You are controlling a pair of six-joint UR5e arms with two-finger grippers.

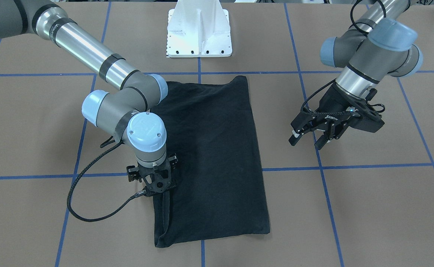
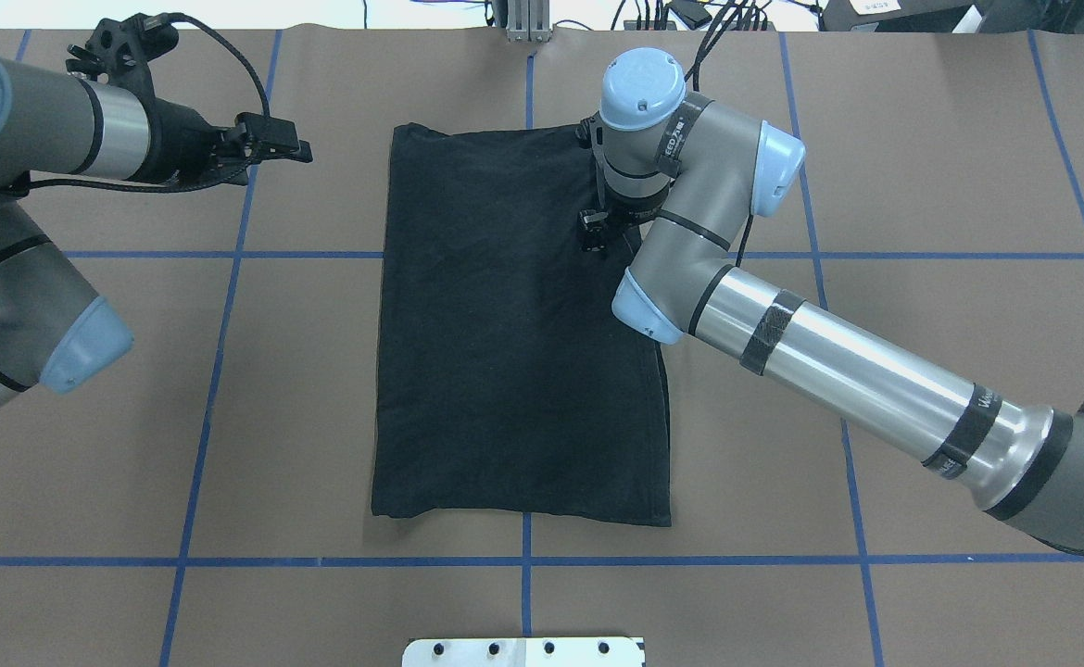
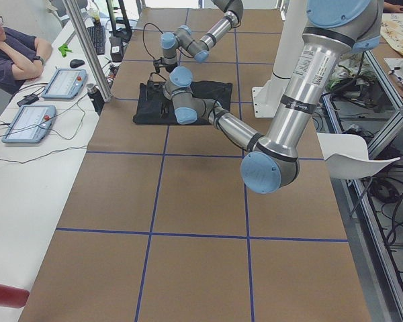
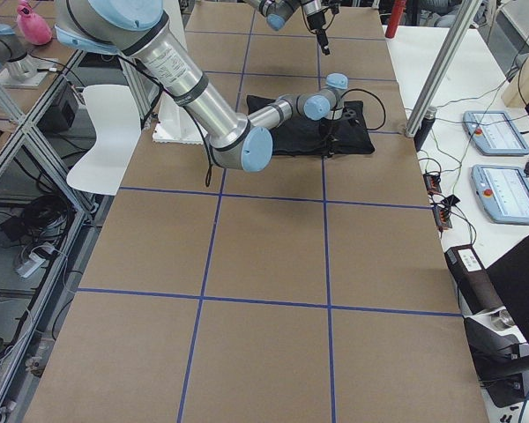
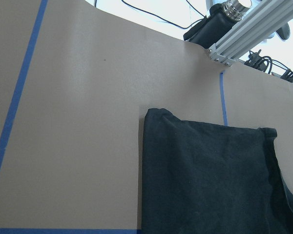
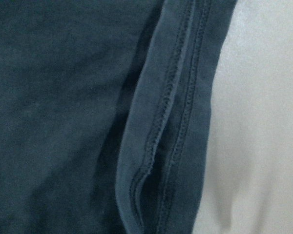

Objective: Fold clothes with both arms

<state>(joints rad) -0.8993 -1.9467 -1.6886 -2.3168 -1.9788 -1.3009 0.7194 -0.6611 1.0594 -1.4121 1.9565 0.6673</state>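
Note:
The black T-shirt lies folded into a long rectangle mid-table, with no graphic showing. My right gripper points straight down onto the shirt's edge on the robot's right, and its fingers are under the wrist. The right wrist view is filled with dark cloth and a stitched hem beside bare paper, and that gripper is open and holds nothing. My left gripper hangs open above bare table off the shirt's other side. The left wrist view shows the shirt's far corner.
The white base pedestal stands at the robot's side of the table. A black cable loops from the right wrist over the brown paper. Blue tape lines cross the table. A person sits beside tablets.

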